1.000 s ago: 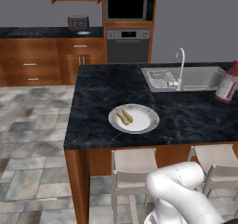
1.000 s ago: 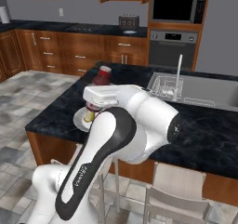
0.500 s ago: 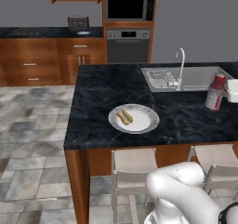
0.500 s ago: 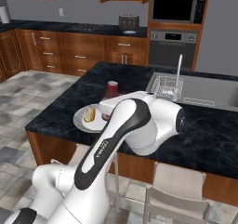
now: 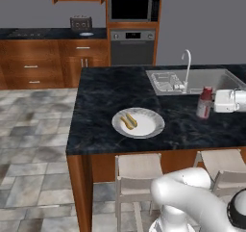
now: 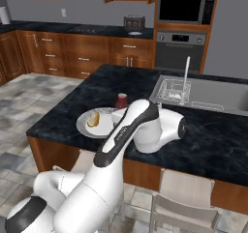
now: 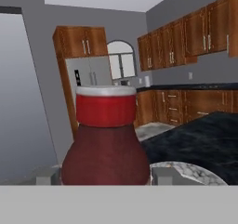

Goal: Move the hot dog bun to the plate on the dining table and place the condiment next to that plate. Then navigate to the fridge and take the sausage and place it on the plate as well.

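Observation:
The condiment (image 5: 205, 102) is held upright above the dining table (image 5: 105, 91) top, a short way right of the plate (image 5: 150, 124). My gripper (image 5: 214, 102) reaches in from the right and is shut on the bottle. In the hand view the condiment (image 7: 106, 144) sits between the fingertips (image 7: 165, 175), with the plate's rim (image 7: 195, 171) just beyond. The hot dog bun (image 5: 129, 121) lies on the plate's left half. From the right base view, the bottle's cap (image 6: 121, 100) shows behind my arm, beside the plate (image 6: 86, 126) and the bun (image 6: 93, 119).
A steel sink (image 5: 192, 79) with a curved faucet (image 5: 187, 67) is sunk into the table behind the bottle. Stools (image 5: 139, 171) stand under the near edge. A toaster (image 5: 80, 23) sits on the back counter by the oven (image 5: 132, 45). The fridge (image 7: 90, 79) stands far off.
The gripper has carried the condiment down and leftward toward the plate, from above the table's right end to a lower point still above the tabletop. The bun and plate have not moved.

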